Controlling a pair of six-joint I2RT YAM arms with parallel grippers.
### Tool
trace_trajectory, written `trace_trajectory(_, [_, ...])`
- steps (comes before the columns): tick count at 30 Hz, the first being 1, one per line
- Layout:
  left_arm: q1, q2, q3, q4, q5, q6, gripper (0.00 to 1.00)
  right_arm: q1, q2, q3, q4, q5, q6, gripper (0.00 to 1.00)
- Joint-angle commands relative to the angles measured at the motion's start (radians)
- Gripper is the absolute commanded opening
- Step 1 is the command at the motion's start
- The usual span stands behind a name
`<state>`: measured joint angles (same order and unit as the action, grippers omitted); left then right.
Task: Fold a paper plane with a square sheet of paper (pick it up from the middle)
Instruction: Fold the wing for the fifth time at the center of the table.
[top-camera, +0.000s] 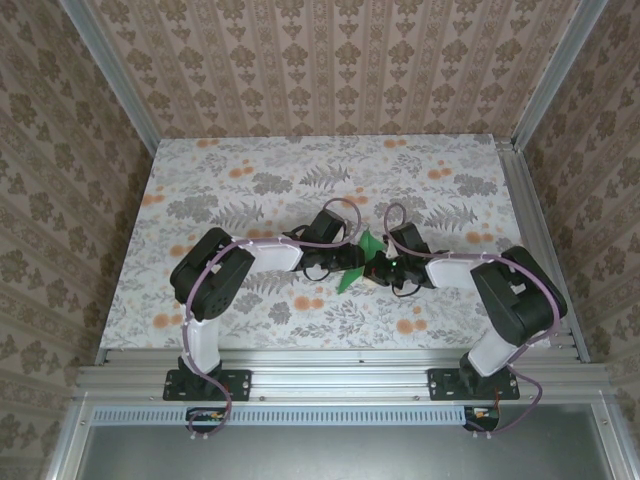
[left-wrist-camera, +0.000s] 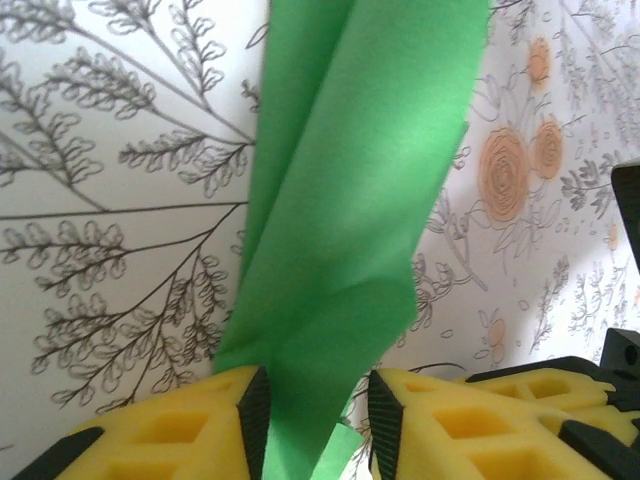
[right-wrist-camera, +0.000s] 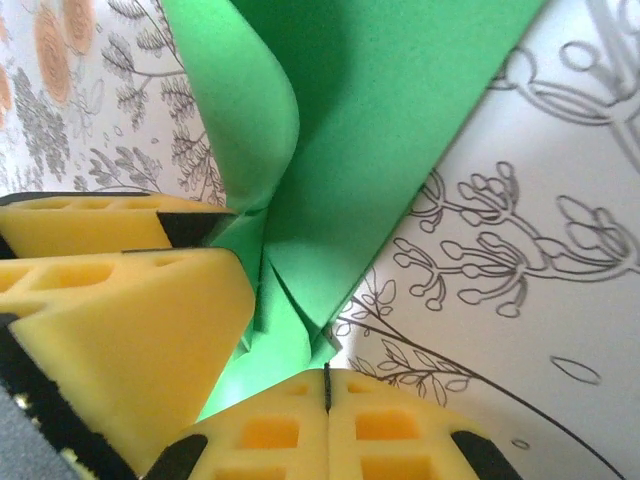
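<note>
Standing partway apart, the jaws of the left gripper (left-wrist-camera: 320, 430) leave a gap through which the green sheet of paper (left-wrist-camera: 350, 200) passes. In the left wrist view the creased strip lies against the black pad of the left-hand finger. A thin sliver of light shows between its other edge and the right-hand pad, so nothing is clamped there. The right gripper (right-wrist-camera: 326, 390) has its two yellow fingers pressed together along a closed seam. The folded layers of the sheet run down into that seam, so it is this gripper that pinches the paper. From the pinch the sheet fans upward in the right wrist view: a broad flat panel leans to the right and a curled flap bends over to the left. There the left gripper's yellow fingers sit spread on either side of the folds. From above, the two grippers meet nose to nose near the middle of the floral table (top-camera: 250, 170), a little nearer the arm bases than the far edge, the left arm reaching in from the left and the right arm from the right. The sheet sits between them as a small creased green shape, with one pointed part toward the far side and another toward the near edge. Whether any part of it touches the tabletop I cannot tell.
</note>
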<state>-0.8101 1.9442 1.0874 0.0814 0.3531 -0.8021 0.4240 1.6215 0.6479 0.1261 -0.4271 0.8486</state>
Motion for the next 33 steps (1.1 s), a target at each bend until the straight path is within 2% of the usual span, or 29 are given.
trace_trajectory(1, [-0.011, 0.009, -0.019, 0.052, 0.042, 0.027, 0.44, -0.03, -0.058, -0.02, 0.007, -0.042, 0.02, 0.08])
trace_trajectory(6, [-0.009, 0.008, -0.019, 0.071, 0.064, 0.038, 0.46, -0.096, -0.063, -0.045, 0.097, -0.118, 0.065, 0.12])
trace_trajectory(11, [-0.007, 0.003, -0.027, 0.083, 0.071, 0.046, 0.47, -0.128, -0.044, -0.042, 0.17, -0.167, 0.11, 0.26])
trace_trajectory(15, [-0.006, 0.001, -0.038, 0.103, 0.08, 0.042, 0.45, -0.143, -0.005, -0.035, 0.227, -0.188, 0.139, 0.29])
trace_trajectory(21, [-0.004, 0.004, -0.041, 0.108, 0.09, 0.046, 0.35, -0.149, 0.057, -0.031, 0.326, -0.22, 0.19, 0.3])
trace_trajectory(25, [-0.004, 0.004, -0.036, 0.123, 0.102, 0.041, 0.34, -0.149, 0.072, -0.026, 0.324, -0.218, 0.185, 0.29])
trace_trajectory(33, [-0.006, -0.016, -0.016, 0.049, 0.085, 0.073, 0.34, -0.146, 0.061, -0.015, 0.135, -0.148, 0.07, 0.17])
